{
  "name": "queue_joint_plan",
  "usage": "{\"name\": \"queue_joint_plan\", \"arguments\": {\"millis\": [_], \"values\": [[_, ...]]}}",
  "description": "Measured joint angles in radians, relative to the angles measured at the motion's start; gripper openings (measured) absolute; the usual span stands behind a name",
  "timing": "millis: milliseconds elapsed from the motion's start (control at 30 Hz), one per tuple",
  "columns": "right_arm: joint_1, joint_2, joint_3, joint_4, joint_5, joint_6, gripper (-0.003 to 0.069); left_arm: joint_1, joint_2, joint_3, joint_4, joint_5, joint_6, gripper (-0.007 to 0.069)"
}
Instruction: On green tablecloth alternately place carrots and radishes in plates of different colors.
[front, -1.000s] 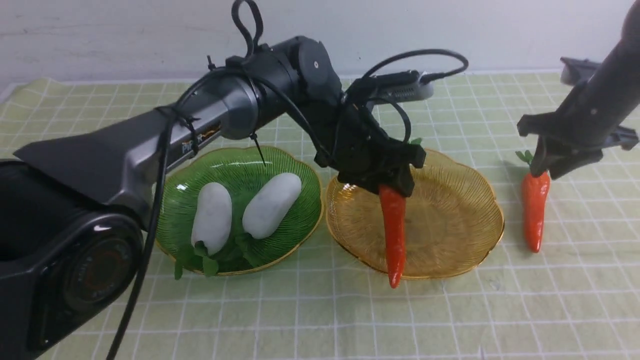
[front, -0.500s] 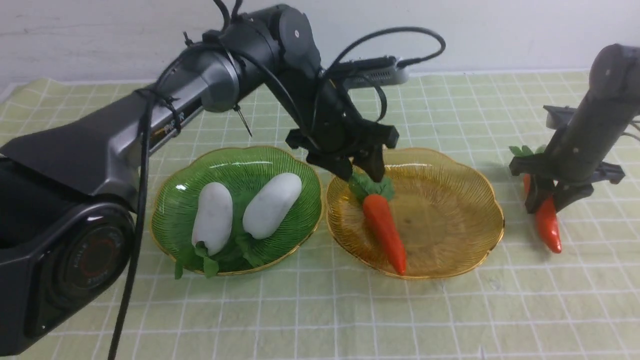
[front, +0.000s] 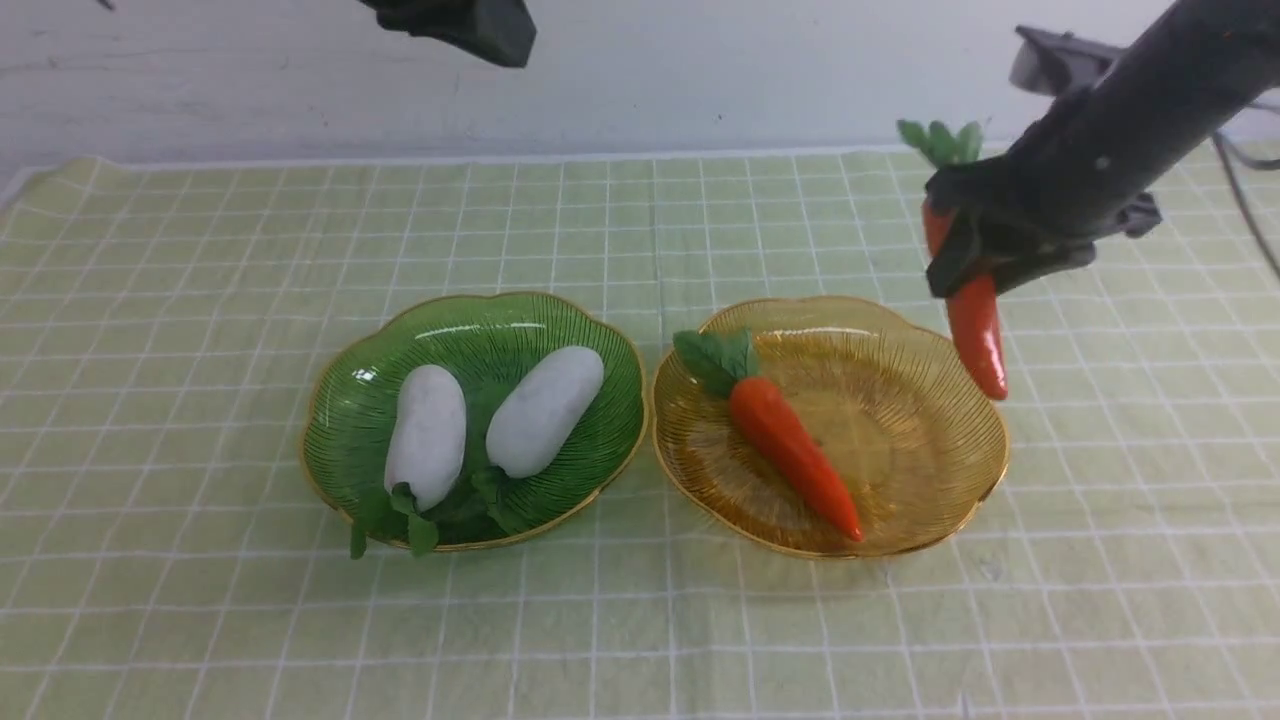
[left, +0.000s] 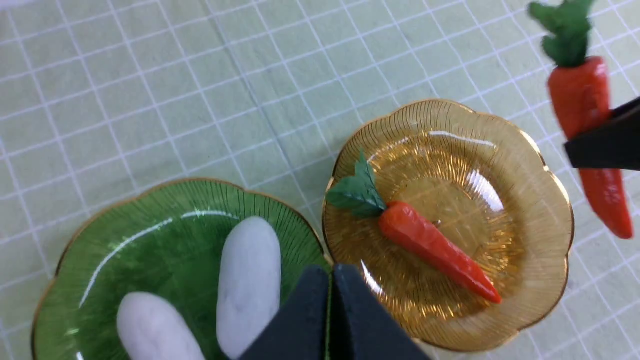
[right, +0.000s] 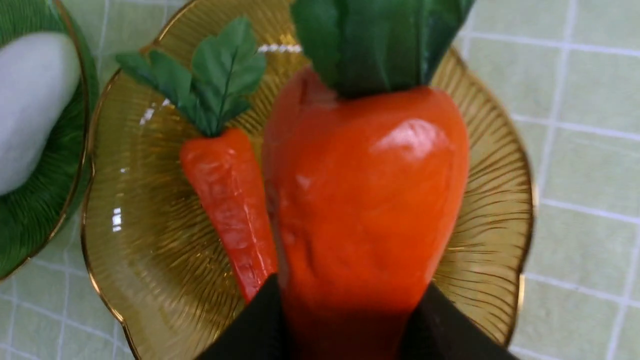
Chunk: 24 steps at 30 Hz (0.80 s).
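Note:
On the green tablecloth (front: 200, 250), the green plate (front: 330, 400) holds two white radishes (front: 427, 433) (front: 545, 408). Beside it, one carrot (front: 790, 450) lies in the amber plate (front: 930, 440), leaves toward the far left. My right gripper (front: 975, 255) is shut on a second carrot (front: 978, 320), which hangs tip down over that plate's far right rim. In the right wrist view this carrot (right: 365, 190) fills the space between the fingers. My left gripper (left: 331, 272) is shut and empty, high above both plates. Only a dark piece of the left arm (front: 460, 25) shows in the front view.
A pale wall runs behind the far edge of the table. The cloth is slightly wrinkled at its far left corner (front: 60, 175).
My left gripper let the first carrot go into the amber plate, rose out of the front view and shut. My right gripper lifted the second carrot off the cloth toward the amber plate.

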Motion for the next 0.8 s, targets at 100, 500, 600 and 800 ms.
{"name": "queue_joint_plan", "arguments": {"millis": [100, 500, 600, 800], "values": [[0.028, 0.047, 0.002, -0.016, 0.000, -0.001, 0.0325, 0.000, -0.124, 0.143, 0.004, 0.001, 0.001, -0.0008], [0.037, -0.082, 0.005, -0.031, 0.000, -0.026, 0.0428, 0.000, -0.754, 0.899, 0.092, -0.148, -0.052, -0.0008], [0.037, -0.229, 0.005, -0.036, 0.000, -0.026, 0.0253, 0.000, -0.890, 1.043, 0.115, -0.241, -0.081, -0.0008], [0.037, -0.633, 0.024, -0.044, 0.009, -0.046, 0.0000, 0.000, -1.119, 1.296, 0.208, -0.382, -0.197, -0.0008]]}}
